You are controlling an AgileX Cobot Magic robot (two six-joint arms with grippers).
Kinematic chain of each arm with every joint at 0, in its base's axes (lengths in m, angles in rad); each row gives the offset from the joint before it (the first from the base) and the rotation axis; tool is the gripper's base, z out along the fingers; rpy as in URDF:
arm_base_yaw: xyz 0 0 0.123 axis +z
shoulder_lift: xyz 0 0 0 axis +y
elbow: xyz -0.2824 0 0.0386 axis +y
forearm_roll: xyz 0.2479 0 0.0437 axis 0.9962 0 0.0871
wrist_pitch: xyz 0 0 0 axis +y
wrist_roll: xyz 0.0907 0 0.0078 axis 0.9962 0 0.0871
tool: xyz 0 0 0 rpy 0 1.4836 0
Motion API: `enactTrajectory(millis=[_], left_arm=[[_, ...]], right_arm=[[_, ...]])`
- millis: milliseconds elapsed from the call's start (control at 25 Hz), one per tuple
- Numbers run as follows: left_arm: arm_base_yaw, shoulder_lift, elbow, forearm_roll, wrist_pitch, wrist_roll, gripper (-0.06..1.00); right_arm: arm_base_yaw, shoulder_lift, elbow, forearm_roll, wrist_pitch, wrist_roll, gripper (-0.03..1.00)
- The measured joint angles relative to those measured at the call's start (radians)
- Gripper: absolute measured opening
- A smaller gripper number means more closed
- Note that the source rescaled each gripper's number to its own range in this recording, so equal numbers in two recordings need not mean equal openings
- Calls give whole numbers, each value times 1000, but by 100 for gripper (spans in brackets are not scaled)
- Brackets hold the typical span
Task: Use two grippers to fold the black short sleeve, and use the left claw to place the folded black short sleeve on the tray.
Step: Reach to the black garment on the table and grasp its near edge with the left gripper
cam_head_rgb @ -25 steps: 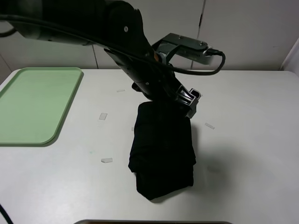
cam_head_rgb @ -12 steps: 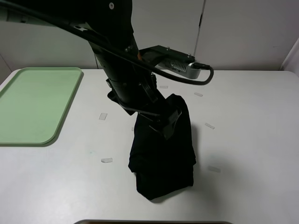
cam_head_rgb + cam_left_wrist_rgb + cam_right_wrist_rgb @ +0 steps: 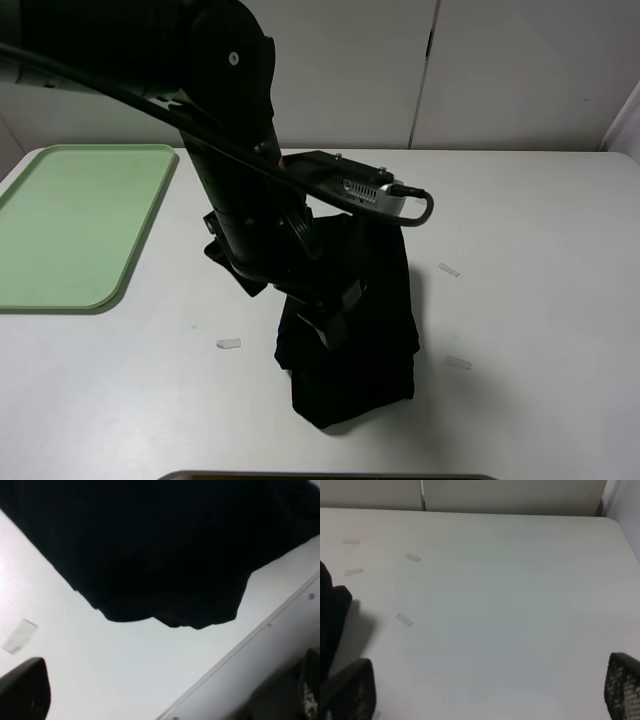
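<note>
The left gripper (image 3: 335,318), fingers spread, is hanging directly over the folded black short sleeve (image 3: 365,340) lying lengthwise at centre frame on the tabletop (image 3: 530,260), while the pale green tray (image 3: 70,225) is waiting at far left.

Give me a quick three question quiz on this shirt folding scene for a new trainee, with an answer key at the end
1. True or false: the black short sleeve already lies on the tray.
2. Which arm reaches over the shirt in the exterior high view? A) left B) right
3. Fill in: the small pale scraps lie on the white ____.

Key: 1. False; the shirt is a folded bundle on the table, and the pale green tray holds nothing. 2. A; the left gripper is high above the bundle. 3. Table.
</note>
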Motion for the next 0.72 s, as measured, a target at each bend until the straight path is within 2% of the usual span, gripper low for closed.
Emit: enactTrajectory(millis=[200, 440, 720], left_arm=[[0, 0, 24, 5, -100, -185, 100], [0, 67, 31, 106, -181, -379, 100], [0, 199, -13, 113, -224, -446, 99]], right_arm=[[0, 0, 0, 0, 0, 0, 100], [0, 0, 0, 0, 0, 0, 100], [0, 0, 0, 0, 0, 0, 100]])
